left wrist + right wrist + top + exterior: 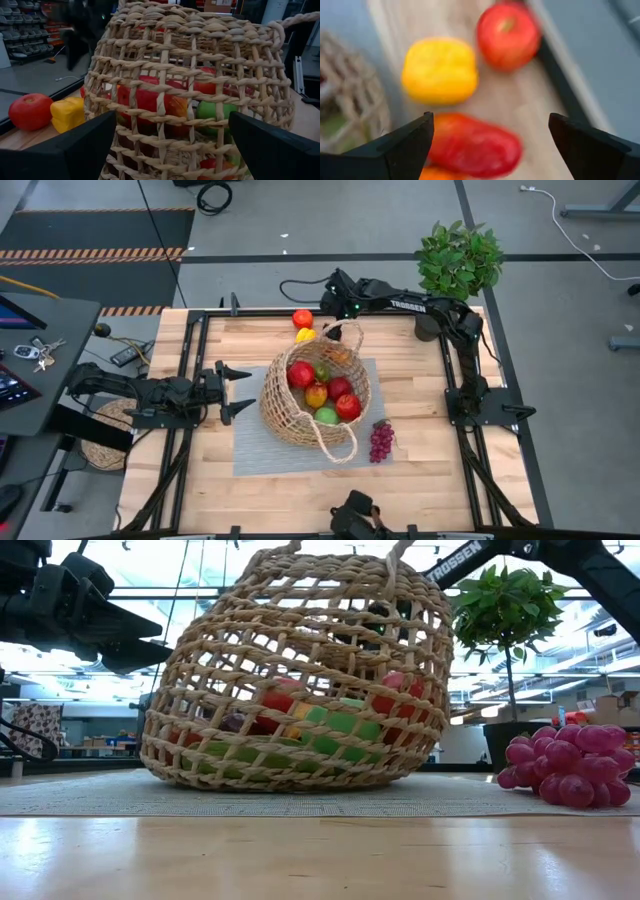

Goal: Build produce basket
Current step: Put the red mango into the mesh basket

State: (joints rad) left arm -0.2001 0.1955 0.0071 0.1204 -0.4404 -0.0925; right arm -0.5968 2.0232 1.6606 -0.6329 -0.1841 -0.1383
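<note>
Basket point(300, 412) holds red apples point(301, 374), green apple point(326, 416), orange piece point(316, 395).

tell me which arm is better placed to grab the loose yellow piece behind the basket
Right. Its open right gripper is moving by the yellow piece; the left gripper, also open, is across the basket.

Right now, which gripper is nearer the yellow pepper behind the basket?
Right. The right gripper is moving beside the yellow pepper; the left gripper waits across the basket.

The left gripper point(243, 391) rests open near the tabletop's left edge, while the right gripper point(322, 292) hangs open at its far edge.
</note>
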